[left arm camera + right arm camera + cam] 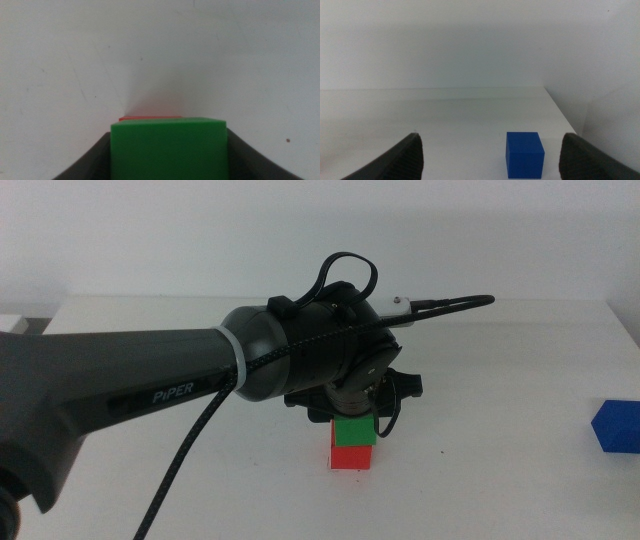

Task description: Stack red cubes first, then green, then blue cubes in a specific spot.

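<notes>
The green cube (pixel 355 431) sits on top of the red cube (pixel 352 457) in the middle of the white table (pixel 480 480). My left gripper (pixel 356 416) comes down over the stack from the left. In the left wrist view its jaws press both sides of the green cube (pixel 169 150), and only a sliver of the red cube (pixel 150 118) shows beneath. The blue cube (pixel 617 426) stands alone at the table's right edge. My right gripper (pixel 491 137) is open and empty, and the blue cube (pixel 525 155) lies on the table ahead of it. The right gripper is out of the middle view.
The left arm's dark body and braided cable (pixel 190 450) cross the left half of the middle view and hide the table behind them. The table's right edge (pixel 560 112) runs close to the blue cube.
</notes>
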### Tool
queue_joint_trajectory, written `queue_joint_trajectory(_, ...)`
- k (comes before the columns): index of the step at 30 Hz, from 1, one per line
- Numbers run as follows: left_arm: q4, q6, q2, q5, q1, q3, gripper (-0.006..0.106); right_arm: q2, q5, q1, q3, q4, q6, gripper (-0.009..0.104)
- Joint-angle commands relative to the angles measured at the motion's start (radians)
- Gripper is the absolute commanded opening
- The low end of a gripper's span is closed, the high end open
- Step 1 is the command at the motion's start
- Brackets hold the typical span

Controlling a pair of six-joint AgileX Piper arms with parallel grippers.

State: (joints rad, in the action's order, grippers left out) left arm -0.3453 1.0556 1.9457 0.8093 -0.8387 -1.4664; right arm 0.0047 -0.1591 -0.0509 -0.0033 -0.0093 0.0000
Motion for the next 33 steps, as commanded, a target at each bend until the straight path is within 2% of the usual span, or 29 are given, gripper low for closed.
queue_joint_trajectory(1,0.002,-0.015,0.004,0.009,0.002,0.000,0.030,-0.005,0.004,-0.007,0.003,-0.011,0.000,0.090)
queue_joint_trajectory(9,-0.005,-0.081,0.004,0.018,0.002,0.000,0.075,-0.005,0.004,-0.007,0.003,-0.011,0.000,0.090)
queue_joint_trajectory(14,-0.005,-0.083,0.002,0.013,0.002,-0.002,0.094,-0.005,0.004,-0.007,0.003,-0.011,0.000,0.090)
queue_joint_trajectory(18,0.002,-0.116,-0.067,0.017,0.002,-0.002,0.094,-0.005,0.004,-0.007,0.003,-0.011,0.000,0.090)
queue_joint_trajectory(21,0.016,-0.305,-0.217,0.060,0.002,-0.002,0.094,-0.005,0.004,-0.007,0.003,-0.011,0.000,0.090)
queue_joint_trajectory(22,0.039,-0.401,-0.286,0.116,0.002,-0.002,0.094,-0.005,0.004,-0.007,0.003,-0.011,0.000,0.090)
queue_joint_trajectory(27,0.114,-0.668,-0.624,0.245,0.000,0.034,0.094,-0.005,0.004,-0.007,0.003,-0.011,0.000,0.090)
queue_joint_trajectory(29,0.143,-0.693,-0.769,0.265,0.021,0.100,0.094,-0.005,0.004,-0.007,0.003,-0.011,0.000,0.090)
queue_joint_trajectory(31,0.204,-0.749,-0.921,0.252,0.052,0.187,0.094,-0.005,0.004,-0.007,0.003,-0.011,0.000,0.090)
queue_joint_trajectory(33,0.324,-0.822,-1.043,0.201,0.072,0.257,0.094,-0.005,0.004,-0.007,0.003,-0.011,0.000,0.090)
